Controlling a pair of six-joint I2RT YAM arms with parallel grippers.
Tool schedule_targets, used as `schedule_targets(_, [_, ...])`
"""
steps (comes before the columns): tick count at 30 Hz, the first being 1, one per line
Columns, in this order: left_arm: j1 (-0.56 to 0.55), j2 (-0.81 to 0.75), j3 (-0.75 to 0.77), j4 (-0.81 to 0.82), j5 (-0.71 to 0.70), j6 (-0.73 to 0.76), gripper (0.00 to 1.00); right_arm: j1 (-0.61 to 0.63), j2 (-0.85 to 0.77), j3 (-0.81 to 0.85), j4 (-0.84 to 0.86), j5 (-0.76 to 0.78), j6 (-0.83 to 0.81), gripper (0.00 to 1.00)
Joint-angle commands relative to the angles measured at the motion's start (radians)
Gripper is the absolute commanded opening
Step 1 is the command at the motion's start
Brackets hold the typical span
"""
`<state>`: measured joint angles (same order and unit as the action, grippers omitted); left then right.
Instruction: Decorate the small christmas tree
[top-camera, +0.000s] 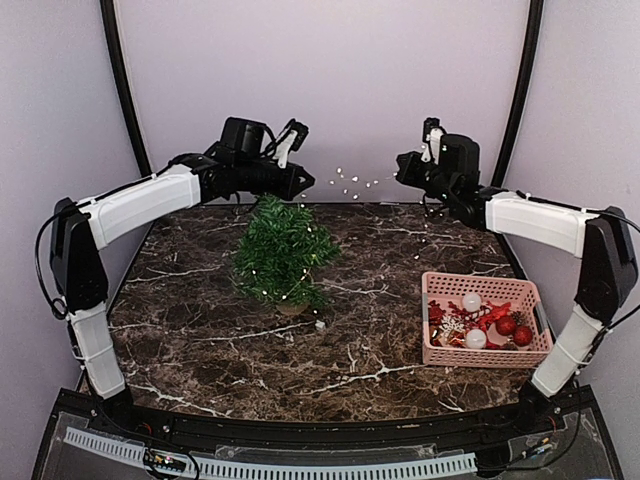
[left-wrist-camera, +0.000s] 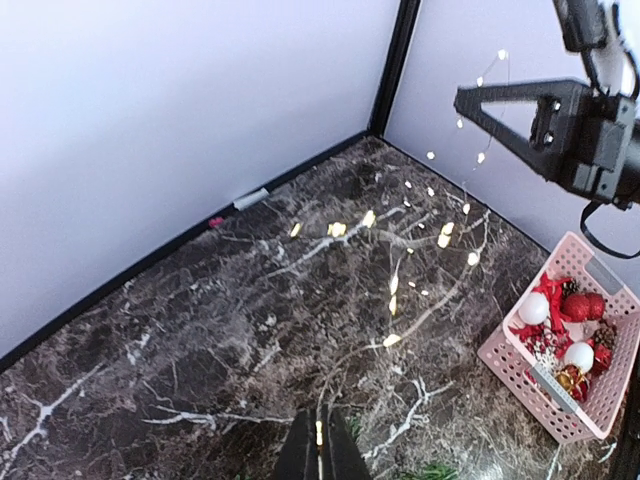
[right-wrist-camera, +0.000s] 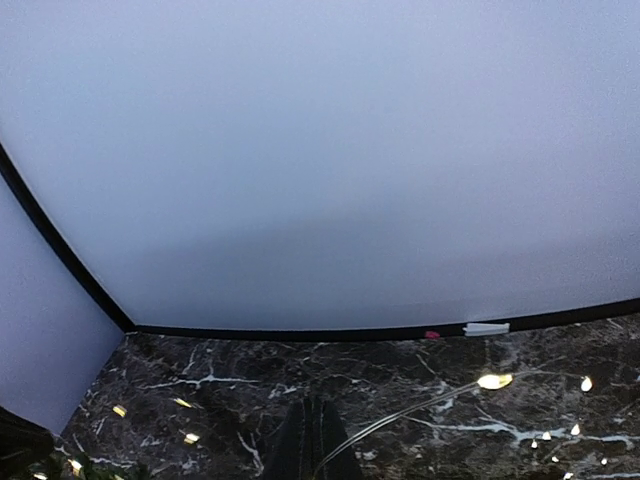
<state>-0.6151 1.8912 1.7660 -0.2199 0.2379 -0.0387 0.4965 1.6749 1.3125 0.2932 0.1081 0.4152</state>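
We hold the fairy-light string (top-camera: 352, 182) in the air between our two grippers, and its long axis runs side to side above the back of the marble table (top-camera: 200, 340). The left gripper (top-camera: 306, 183) has its jaws pressed together on the wire; its wrist view shows a lit bead pinched between the fingers. The right gripper (top-camera: 402, 168) is likewise closed on the wire, which in its wrist view leaves the fingers and trails off to one side.

The small christmas tree (top-camera: 283, 252) stands upright just below the left jaws, its tip close beneath them. It is down and well off to the left of the right jaws, so our left arm is clearly the nearer one. A few lit points show among the branches, so we judge that part of the string is draped there. We reckon the next move turns on lowering the hanging span towards the crown below the left jaws. The pink basket (top-camera: 487, 358) of ornaments sits under the right arm, well apart from the tree.
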Motion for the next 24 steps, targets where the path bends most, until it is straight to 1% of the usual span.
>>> schedule_targets(1, [0.011, -0.125, -0.045, 0.108, -0.096, -0.003, 0.00, -0.061, -0.072, -0.079, -0.012, 0.084, 0.026, 0.00])
schedule_targets(8, [0.043, -0.151, -0.073, 0.131, -0.116, -0.015, 0.00, -0.151, -0.125, -0.143, -0.020, 0.102, 0.043, 0.00])
schedule_targets(14, [0.079, -0.138, -0.070, 0.140, -0.065, -0.054, 0.00, -0.198, -0.151, -0.175, -0.027, 0.116, 0.037, 0.00])
schedule_targets(19, [0.106, -0.124, -0.053, 0.131, -0.032, -0.054, 0.00, -0.226, -0.182, -0.200, -0.047, 0.126, 0.036, 0.00])
schedule_targets(21, [0.116, -0.115, -0.038, 0.124, -0.018, -0.045, 0.00, -0.227, -0.198, -0.200, -0.056, 0.096, 0.029, 0.00])
schedule_targets(24, [0.134, -0.095, -0.010, 0.110, 0.041, -0.028, 0.00, -0.224, -0.226, -0.202, -0.053, 0.022, 0.036, 0.00])
